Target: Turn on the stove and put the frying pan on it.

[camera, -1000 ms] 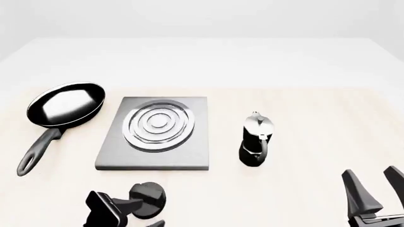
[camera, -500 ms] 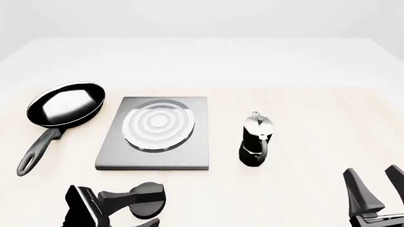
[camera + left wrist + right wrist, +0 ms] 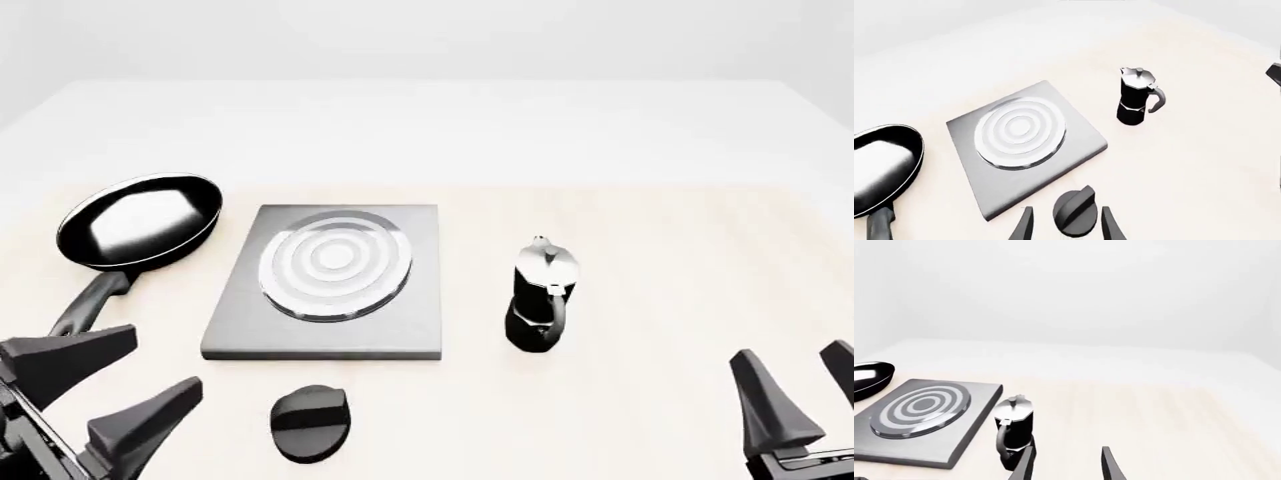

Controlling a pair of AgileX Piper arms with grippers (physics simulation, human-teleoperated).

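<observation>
The frying pan (image 3: 139,222) lies at the left of the front view, just beside the stove (image 3: 327,283) and not yet on its burner. The knob (image 3: 310,423) sits below the slab; whether it is turned on I cannot tell. The left pincer (image 3: 100,385) at lower left is released and empty, as is the right pincer (image 3: 801,395) at lower right. A moka pot (image 3: 541,295) stands right of the stove on the plain white table (image 3: 667,250), backed by plain white walls.

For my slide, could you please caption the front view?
Open left gripper beside the black knob; frying pan left of the stove, moka pot to its right.
</observation>
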